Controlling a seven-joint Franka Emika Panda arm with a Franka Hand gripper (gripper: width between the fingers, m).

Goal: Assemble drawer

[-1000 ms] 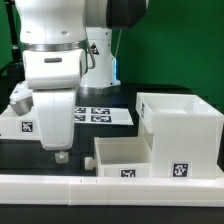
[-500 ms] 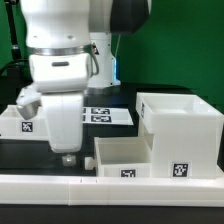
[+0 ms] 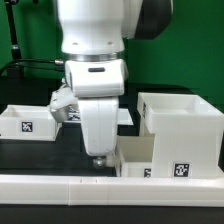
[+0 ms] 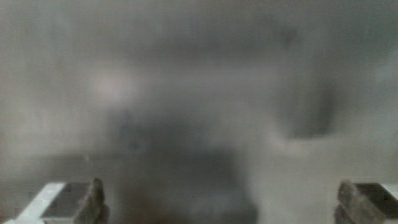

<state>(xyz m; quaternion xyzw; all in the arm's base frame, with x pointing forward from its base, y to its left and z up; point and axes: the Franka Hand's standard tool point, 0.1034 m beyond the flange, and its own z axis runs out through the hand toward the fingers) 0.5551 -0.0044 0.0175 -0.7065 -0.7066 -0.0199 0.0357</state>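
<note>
The large white drawer casing (image 3: 182,128) stands at the exterior view's right, a tag on its front. One white tray (image 3: 25,122) with a tag sits at the left. A second tray (image 3: 138,154) sticks out of the casing's left side, partly hidden by my arm. My gripper (image 3: 98,160) hangs low just left of this second tray, close above the black table. The wrist view is blurred by motion. It shows only my two fingers (image 4: 68,202) far apart with nothing between them, so the gripper (image 4: 222,202) is open and empty.
A low white border wall (image 3: 60,186) runs along the front of the table. The marker board (image 3: 126,116) is mostly hidden behind my arm. The robot base stands at the back against a green backdrop.
My arm has swung from beside the left tray toward the exterior view's right and now hangs next to the tray by the casing. That tray has moved right, partway into the casing; the other parts have not moved.
</note>
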